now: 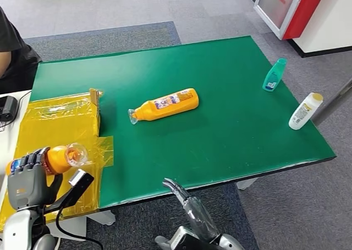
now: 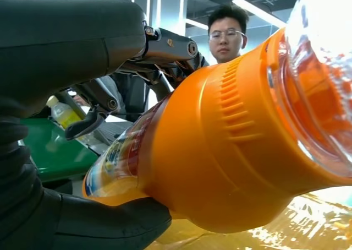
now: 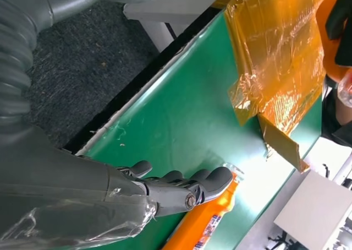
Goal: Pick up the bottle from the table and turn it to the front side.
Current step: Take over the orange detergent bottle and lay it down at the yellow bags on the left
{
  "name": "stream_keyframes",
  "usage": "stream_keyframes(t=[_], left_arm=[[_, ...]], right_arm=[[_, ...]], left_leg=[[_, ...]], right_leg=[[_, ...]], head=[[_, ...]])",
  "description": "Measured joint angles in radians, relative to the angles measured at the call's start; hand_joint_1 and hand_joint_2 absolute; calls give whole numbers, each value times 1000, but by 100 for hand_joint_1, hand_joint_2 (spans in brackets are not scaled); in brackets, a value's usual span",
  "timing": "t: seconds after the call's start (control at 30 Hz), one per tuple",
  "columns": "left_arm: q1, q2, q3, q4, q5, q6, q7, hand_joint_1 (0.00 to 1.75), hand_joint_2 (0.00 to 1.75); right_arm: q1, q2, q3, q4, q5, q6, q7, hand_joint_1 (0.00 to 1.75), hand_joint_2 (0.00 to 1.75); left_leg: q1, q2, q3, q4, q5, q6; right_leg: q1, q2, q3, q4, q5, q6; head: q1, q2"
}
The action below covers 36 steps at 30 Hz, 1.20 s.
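Note:
My left hand [image 1: 27, 178] grips an orange bottle [image 1: 60, 157] at the table's near left corner, over the yellow sheet, with its clear cap end pointing right. The left wrist view shows that bottle [image 2: 232, 145] close up, lying across the left hand [image 2: 62, 46]. A second orange bottle [image 1: 166, 104] lies on its side in the middle of the green table [image 1: 232, 129], label up and clear cap to the left. My right hand [image 1: 182, 195] hangs just off the table's front edge, fingers stretched out and holding nothing. In the right wrist view the right hand [image 3: 166, 189] is seen above the lying bottle [image 3: 207, 222].
A yellow taped sheet [image 1: 54, 123] with a raised cardboard flap [image 1: 94, 98] covers the table's left part. A teal bottle [image 1: 274, 75] and a white bottle with a yellow cap [image 1: 305, 110] stand near the right edge. A person [image 1: 12, 52] sits at the far left.

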Motion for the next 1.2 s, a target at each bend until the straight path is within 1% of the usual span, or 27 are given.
stream_keyframes(t=[0.13,0.3,0.5,0.57,0.7,0.77,0.83,0.87,0.9,1.0,1.03,1.1,1.2], left_arm=[[-23,36,-25,36,0,-9,28,175,175],[-54,68,-64,63,0,-25,63,172,175],[-124,107,-160,83,0,-53,131,169,175],[-141,115,-183,89,0,-56,141,163,175],[-173,140,-238,100,-1,-62,181,143,175],[-194,151,-272,106,-1,-84,199,140,175],[-211,158,-307,112,-1,-116,213,142,175],[-216,160,-321,116,-1,-132,220,139,175],[-218,161,-335,120,-1,-148,230,131,175],[-216,164,-364,137,-1,-191,264,78,175],[-214,164,-368,143,-1,-203,271,63,175],[-208,164,-372,154,-1,-224,276,52,175],[-202,164,-374,168,-1,-235,280,54,175]], right_arm=[[-10,-9,13,9,-5,2,0,0,175],[-18,-19,27,19,-18,9,6,0,175],[-38,-31,50,38,-29,20,15,0,175],[-43,-35,56,43,-31,21,16,0,175],[-52,-41,68,53,-39,25,23,0,175],[-58,-45,74,58,-44,27,29,0,175],[-63,-47,80,63,-49,28,34,0,175],[-65,-48,83,66,-52,28,35,0,175],[-67,-49,85,69,-54,28,35,0,175],[-73,-50,89,77,-60,28,38,0,175],[-75,-50,90,79,-62,28,39,0,175],[-77,-51,92,83,-65,30,41,0,175],[-79,-51,93,89,-67,31,41,0,175]], left_leg=[[0,0,0,0,0,0],[0,0,0,0,0,0],[0,0,0,0,0,0],[0,0,0,0,0,0],[0,0,0,0,0,0],[0,0,0,0,0,0],[0,0,0,0,0,0],[0,0,0,0,0,0],[0,0,0,0,0,0],[0,0,0,0,0,0],[0,0,0,0,0,0],[0,0,0,0,0,0],[0,0,-1,0,0,0]], right_leg=[[0,0,0,0,0,0],[0,0,0,0,0,0],[0,0,0,0,1,-1],[0,0,0,0,1,-1],[0,0,-1,0,1,-1],[0,0,0,0,1,-1],[0,0,0,0,1,-1],[0,0,0,0,1,-1],[0,0,0,0,1,-1],[0,0,0,0,1,-1],[0,0,0,0,1,-1],[0,0,0,0,1,-1],[0,0,-1,0,1,-1]], head=[[0,0],[0,0],[0,0],[0,0],[0,0],[0,0],[0,0],[0,0],[0,0],[0,0],[0,0],[0,0],[0,0]])
